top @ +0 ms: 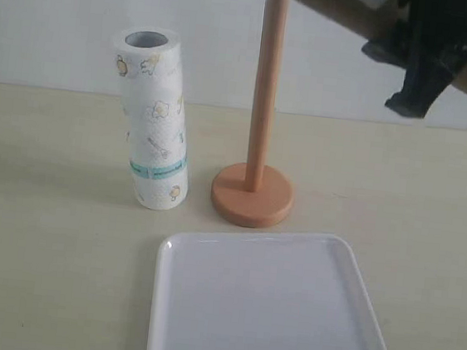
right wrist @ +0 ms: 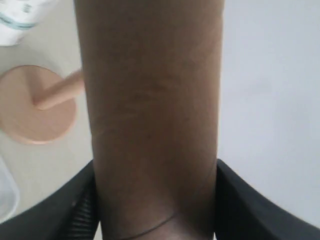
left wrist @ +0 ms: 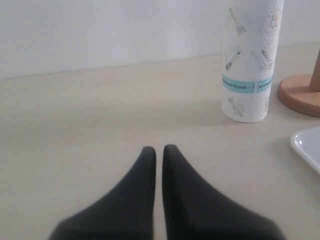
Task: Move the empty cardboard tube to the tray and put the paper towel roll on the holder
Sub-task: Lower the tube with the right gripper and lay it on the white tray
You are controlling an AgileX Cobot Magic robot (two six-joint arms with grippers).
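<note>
Empty cardboard tube (top: pixel 331 1) pinched aloft, tilted, by R gripper (top: pixel 425 57); L gripper (left wrist: pixel 159 155) jaws together.

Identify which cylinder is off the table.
The brown cardboard tube, held by the right gripper; the white printed paper roll and tan wooden holder stand on the table.

The right end effector (top: pixel 422 61), raised high, grips the empty cardboard tube (right wrist: pixel 155 100); the left end effector (left wrist: pixel 159 156) is low, its fingers nearly touching.
</note>
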